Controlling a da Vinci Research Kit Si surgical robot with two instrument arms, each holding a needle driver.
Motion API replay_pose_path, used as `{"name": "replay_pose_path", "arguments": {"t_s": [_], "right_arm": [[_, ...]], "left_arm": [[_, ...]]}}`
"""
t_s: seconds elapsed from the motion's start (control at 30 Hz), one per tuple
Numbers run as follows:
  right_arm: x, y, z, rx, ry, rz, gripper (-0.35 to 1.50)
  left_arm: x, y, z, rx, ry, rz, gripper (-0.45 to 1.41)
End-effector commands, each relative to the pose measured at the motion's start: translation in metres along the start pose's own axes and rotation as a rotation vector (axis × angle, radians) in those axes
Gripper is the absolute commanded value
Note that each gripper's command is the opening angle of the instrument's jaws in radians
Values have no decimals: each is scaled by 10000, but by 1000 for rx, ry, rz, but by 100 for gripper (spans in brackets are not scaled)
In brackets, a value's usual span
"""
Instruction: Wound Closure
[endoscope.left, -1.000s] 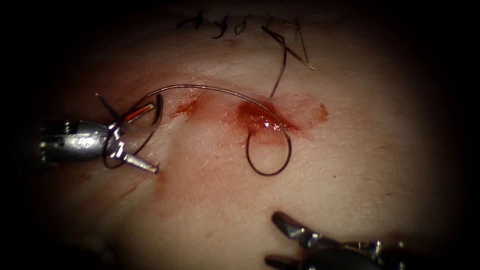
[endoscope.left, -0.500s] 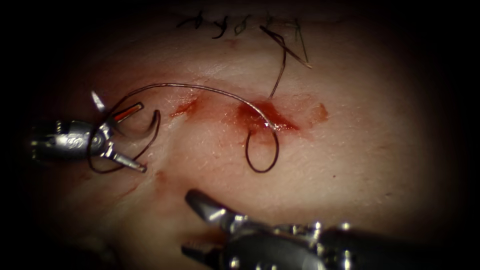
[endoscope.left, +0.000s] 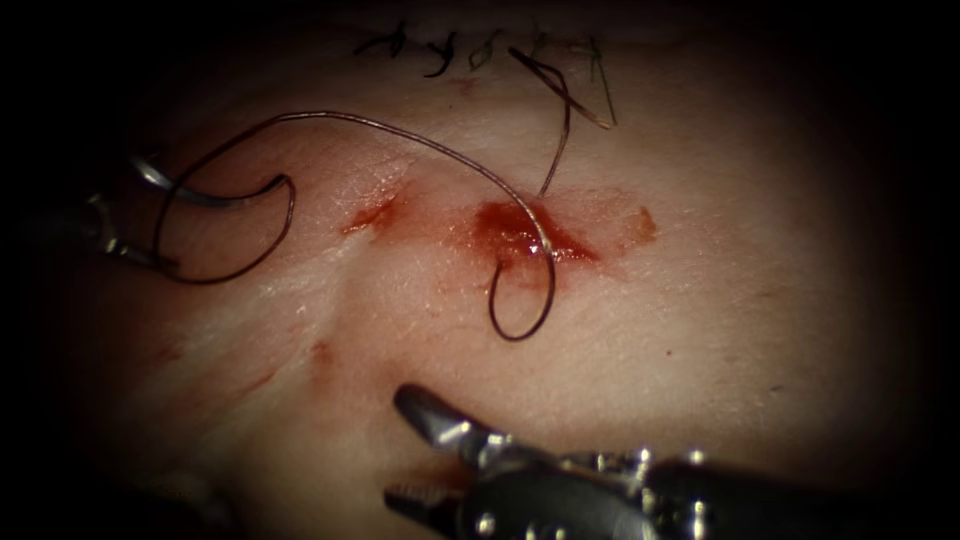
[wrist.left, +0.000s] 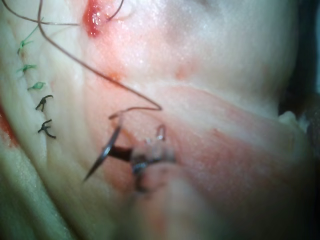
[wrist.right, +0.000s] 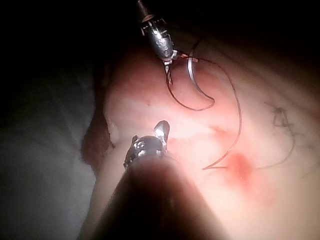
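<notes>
Old knots (endoscope.left: 440, 45) — beyond thread (endoscope.left: 400, 135)

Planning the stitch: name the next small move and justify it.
Probably draw the left gripper leftward: its jaws are open and the needle lies loose beside them, while thread lies in a slack loop at the cut. The right gripper is open and empty.
</notes>
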Motion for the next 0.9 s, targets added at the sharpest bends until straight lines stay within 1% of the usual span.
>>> {"name": "replay_pose_path", "arguments": {"t_s": [0.03, 0.07, 0.1, 0.13, 0.2, 0.27, 0.33, 0.4, 0.5, 0.67, 0.77, 0.8, 0.83, 0.9], "right_arm": [[-2, -9, 7, 3, 1, 2, 139], [-2, -10, 7, 3, 1, 1, 139], [-4, -13, 7, 2, 2, -2, 139], [-4, -13, 7, 2, 2, -2, 139], [-8, -16, 9, 5, -1, -7, 139], [-9, -17, 9, 5, -1, -8, 139], [-11, -17, 9, 7, -3, -9, 139], [-14, -17, 8, 7, -3, -11, 139], [-17, -17, 7, 10, -4, -12, 139], [-19, -21, 8, 9, -2, -17, 139], [-21, -23, 9, 8, -2, -25, 139], [-22, -23, 10, 8, -2, -25, 139], [-22, -23, 10, 8, -2, -25, 139], [-22, -23, 10, 8, -2, -26, 139]], "left_arm": [[-5, 4, 6, 11, -13, -3, 109], [-8, 3, 4, 23, -28, -3, 109], [-17, 4, 2, 50, -77, 27, 109], [-17, 4, 2, 50, -77, 27, 109], [-28, 8, 1, 38, -116, 79, 109], [-31, 11, 1, 36, -120, 84, 109], [-37, 21, 2, 39, -120, 92, 108], [-39, 32, 5, 15, -89, 100, 106], [-41, 56, 13, -28, -29, 60, 103], [-37, 88, 38, -68, 50, -55, 86], [-31, 106, 61, -82, 101, -97, 79], [-28, 111, 76, -76, 116, -110, 79], [-28, 111, 76, -76, 116, -110, 79], [-25, 111, 85, -65, 124, -113, 79]]}}
